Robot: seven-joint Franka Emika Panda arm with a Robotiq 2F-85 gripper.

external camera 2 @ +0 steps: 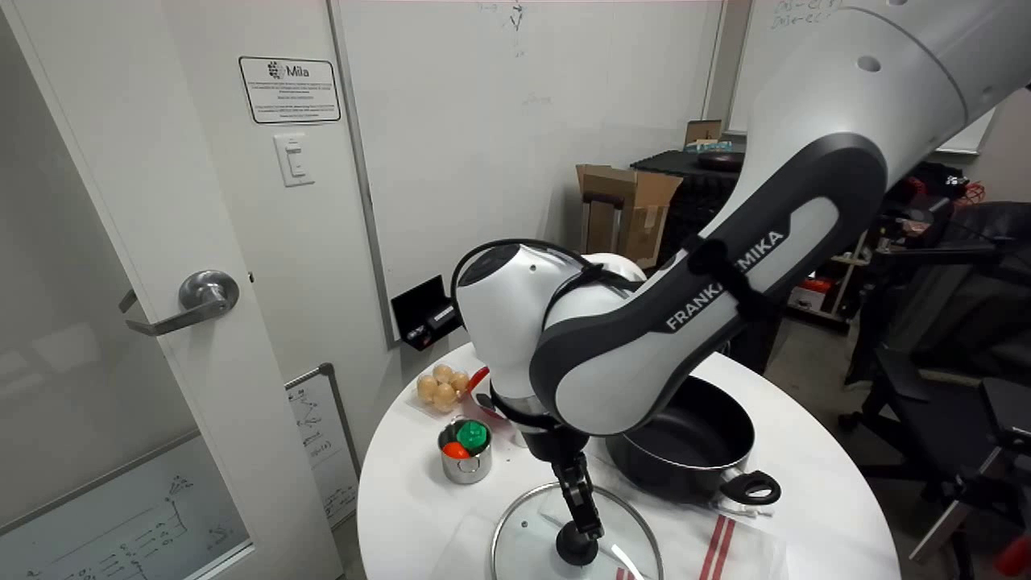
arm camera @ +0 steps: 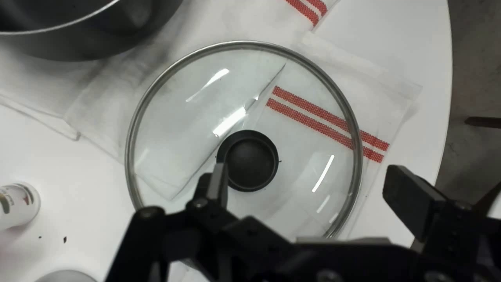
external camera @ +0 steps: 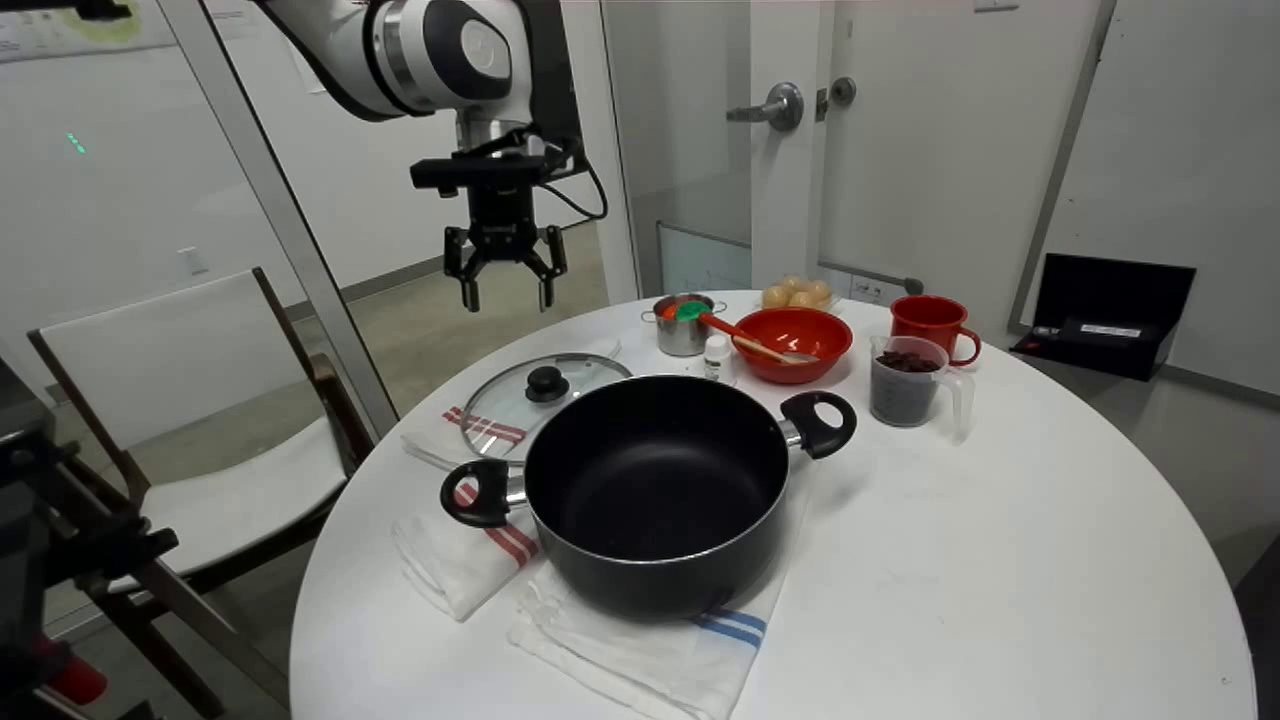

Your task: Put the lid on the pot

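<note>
- Large round black pot (external camera: 655, 490) with 2 black loop handles: stands upright, interior exposed, on a blue-striped white cloth (external camera: 640, 655) laid on the round white counter (external camera: 1010, 560).
- Round clear glass lid (arm camera: 247, 160) with metal rim and black centre knob: lies flat, knob up, just beside the pot, on a red-striped white cloth (arm camera: 375, 105).
- Black 2-finger tool (external camera: 508, 297): fingers spread apart, suspended clear of the lid; exact height above the knob is hard to judge.
- Round red bowl (external camera: 782, 372): near the pot.
</note>
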